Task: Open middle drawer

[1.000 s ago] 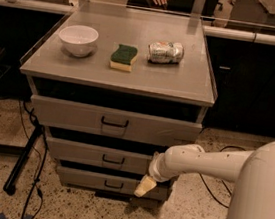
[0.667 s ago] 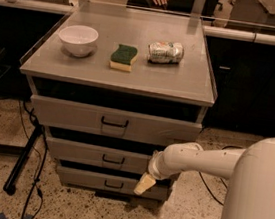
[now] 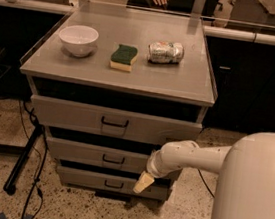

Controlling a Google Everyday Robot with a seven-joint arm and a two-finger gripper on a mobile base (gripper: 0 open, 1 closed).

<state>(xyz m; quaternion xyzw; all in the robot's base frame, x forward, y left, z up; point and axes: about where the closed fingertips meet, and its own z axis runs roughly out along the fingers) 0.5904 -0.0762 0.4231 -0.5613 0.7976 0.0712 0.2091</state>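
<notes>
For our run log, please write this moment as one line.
task: open middle drawer | gripper: low, right of its handle, over bottom drawer front | handle: not touched | cabinet top: bowl, sponge, can

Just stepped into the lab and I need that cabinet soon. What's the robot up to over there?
The robot's arm reaches in from the right toward the grey drawer cabinet. Its gripper hangs low before the right end of the bottom drawer, below and right of the black handle of the middle drawer, not on it yet. A white bowl, green sponge and crushed can sit on top.
</notes>
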